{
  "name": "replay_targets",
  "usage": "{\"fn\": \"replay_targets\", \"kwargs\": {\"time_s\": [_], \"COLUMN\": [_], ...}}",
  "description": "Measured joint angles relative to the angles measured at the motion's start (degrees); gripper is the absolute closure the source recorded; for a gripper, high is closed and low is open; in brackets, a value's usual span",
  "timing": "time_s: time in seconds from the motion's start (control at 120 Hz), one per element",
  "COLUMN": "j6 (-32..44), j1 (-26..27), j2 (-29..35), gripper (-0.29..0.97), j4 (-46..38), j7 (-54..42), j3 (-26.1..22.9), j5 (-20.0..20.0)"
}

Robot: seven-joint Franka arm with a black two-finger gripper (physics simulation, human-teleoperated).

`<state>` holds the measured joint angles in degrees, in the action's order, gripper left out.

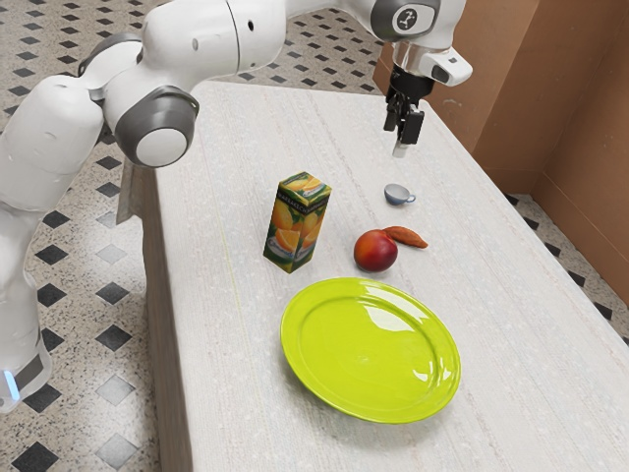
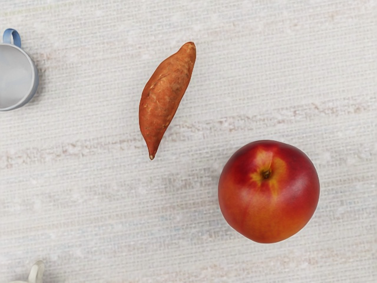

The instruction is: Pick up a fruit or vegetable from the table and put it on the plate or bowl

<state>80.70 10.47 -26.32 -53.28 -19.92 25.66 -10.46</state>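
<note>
Two candidates, a peach (image 1: pixel 375 250) and a sweet potato (image 1: pixel 406 236), lay side by side on the table (image 1: pixel 531 324) just far of the plate (image 1: pixel 371 349). The gripper (image 1: pixel 403 133) hung high above, jaws apart and empty: approach step. Next it likely had to descend over one and close.

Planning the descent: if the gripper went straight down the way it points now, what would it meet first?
The gripper would probably meet bare table between the cup and the sweet potato; depth is unclear, so the cup is possible.
</note>
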Motion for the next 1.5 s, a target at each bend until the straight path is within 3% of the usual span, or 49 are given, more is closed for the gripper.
{"fn": "replay_targets", "kwargs": {"time_s": [0.342,0.45,0.567,0.725,0.883,1.183,1.5], "j6": [0.1,1.0,4.9,12.3,17.2,22.8,18.9], "j1": [0.0,2.1,2.1,-1.9,-8.6,-11.3,-11.6], "j2": [0.1,0.9,-2.7,-8.7,-14.7,-18.2,-19.5], "gripper": [0.00,0.00,0.00,0.00,0.00,0.00,0.00], "j4": [-0.2,-0.2,-0.3,0.5,3.7,4.2,4.2], "j7": [0.1,0.2,0.6,1.1,1.3,1.2,-4.6], "j3": [-0.1,-0.6,-0.2,-0.5,-7.0,-13.0,-14.5], "j5": [0.0,1.0,1.7,1.8,1.6,1.5,1.9]}}
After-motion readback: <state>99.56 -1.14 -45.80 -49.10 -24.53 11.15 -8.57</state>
